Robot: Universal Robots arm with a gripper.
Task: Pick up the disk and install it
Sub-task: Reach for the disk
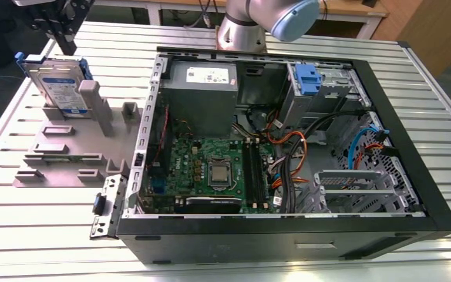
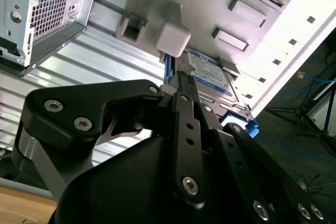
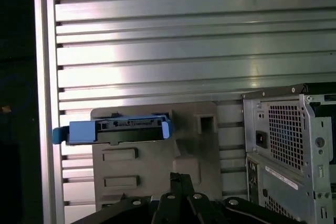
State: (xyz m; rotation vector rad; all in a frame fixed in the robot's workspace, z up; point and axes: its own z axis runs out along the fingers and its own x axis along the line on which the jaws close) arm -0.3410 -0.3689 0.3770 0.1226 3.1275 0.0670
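Disk: the flat rectangular silver disk point(image 1: 57, 85), with a white-and-blue label and a blue plastic bracket, stands on edge in 1 slot of the grey plastic fixture point(image 1: 61, 154).
Fixture: lies on the slatted metal table point(image 1: 22, 235), just beside the open black computer case point(image 1: 288, 241), on the exterior view's left.
Gripper: the black gripper point(image 1: 67, 48) hangs just above the disk's top edge.
Grip: shut, holding nothing.

Silver arm point(image 1: 241, 29), black pincer point(image 1: 67, 48)
My arm wears a grey-blue joint cap point(image 1: 292, 17); my pincer's black links point(image 2: 184, 129) carry bright silver screws point(image 2: 190, 183).
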